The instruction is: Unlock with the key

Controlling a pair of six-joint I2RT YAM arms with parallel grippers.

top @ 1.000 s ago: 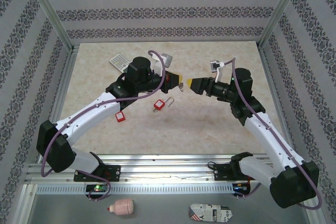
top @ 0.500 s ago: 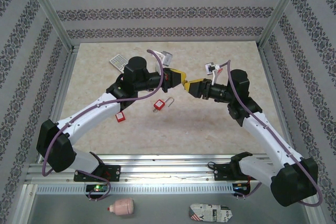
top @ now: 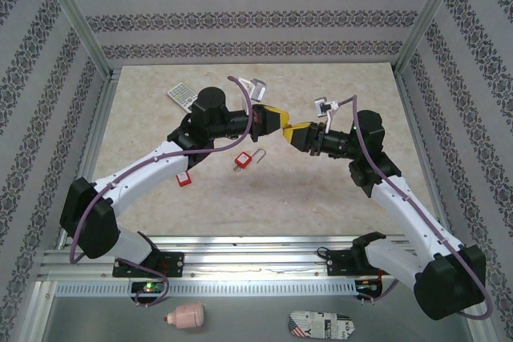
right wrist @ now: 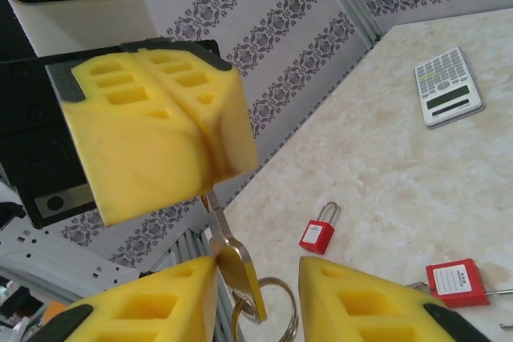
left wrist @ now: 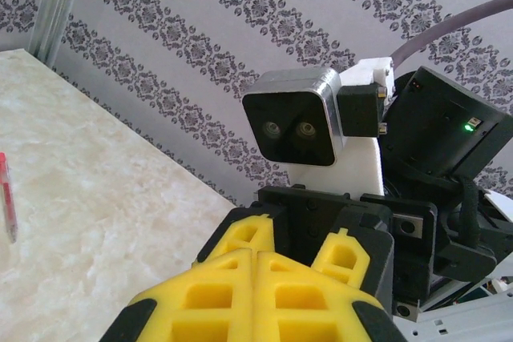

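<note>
I see my left pincer (right wrist: 196, 150) clenched on the key (right wrist: 231, 262), held up above the desk (right wrist: 401, 158); my right pincer (right wrist: 256, 290) straddles its head, jaws apart

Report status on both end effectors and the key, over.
Left end effector shut on small silvery metal key, blade end. Right end effector open, straddling key head. Two red padlocks on beige table below, untouched.

Top view high behind, looking down on table (top: 321, 198), wrist views close, facing each other
</note>
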